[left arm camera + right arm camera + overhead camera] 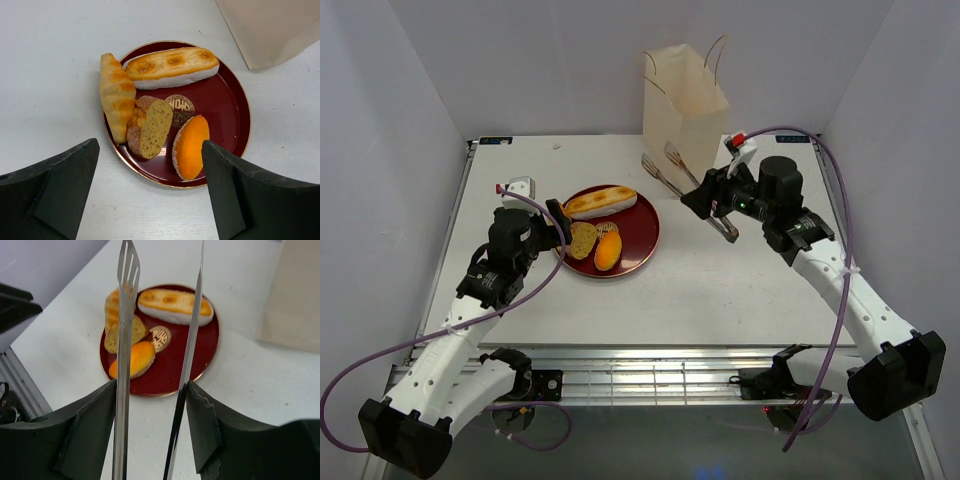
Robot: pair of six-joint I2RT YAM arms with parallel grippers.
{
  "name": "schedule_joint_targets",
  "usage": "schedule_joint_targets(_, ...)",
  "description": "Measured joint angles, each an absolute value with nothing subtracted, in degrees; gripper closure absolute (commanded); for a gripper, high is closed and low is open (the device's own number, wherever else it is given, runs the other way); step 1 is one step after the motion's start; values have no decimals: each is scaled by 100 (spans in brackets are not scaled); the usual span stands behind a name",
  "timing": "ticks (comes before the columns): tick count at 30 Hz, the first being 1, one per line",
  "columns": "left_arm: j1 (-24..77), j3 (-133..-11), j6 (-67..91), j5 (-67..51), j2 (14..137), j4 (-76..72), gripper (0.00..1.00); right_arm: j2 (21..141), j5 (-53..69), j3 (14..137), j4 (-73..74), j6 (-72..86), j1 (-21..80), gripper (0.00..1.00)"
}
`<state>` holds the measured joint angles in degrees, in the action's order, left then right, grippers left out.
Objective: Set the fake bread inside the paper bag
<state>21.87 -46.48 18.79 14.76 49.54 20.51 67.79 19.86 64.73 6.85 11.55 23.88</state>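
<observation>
Barely begun, by the look; nothing visible in the paper bag (685,95), tho its inside is hidden in every view. All four pcs of fake bread (600,202) on the red plate (227,95): long roll (172,67), croissant (116,95), cut slice (152,127), orange oval (191,146); below & just ahead of the left fingers (60,185), framed between them. Left gripper (150,150) released, nothing in it, hovering by the plate's near rim. Right gripper (150,395) clenched on the tongs (125,330), one tong arm against each of the right fingers (85,440); tong tips spread, aimed out ahead toward the plate, apart from the bread. Bag upright on the bench (720,290), ahead & to one side of the right fingers, well apart from the left ones. Left to do, prob.: pinch each pc w/ tongs, carry to bag mouth, drop in; all four pending.
</observation>
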Motion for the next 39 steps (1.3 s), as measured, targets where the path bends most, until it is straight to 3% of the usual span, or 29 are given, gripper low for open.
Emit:
schedule_joint_targets(14,2187,-4648,1872,1466,4908,2051,5,6938,1900,4886,270,1232,3291,39)
schedule_joint_targets(39,2187,-4648,1909,1472,4744,2051,5,9094,438,6683,294,1260,5680,43)
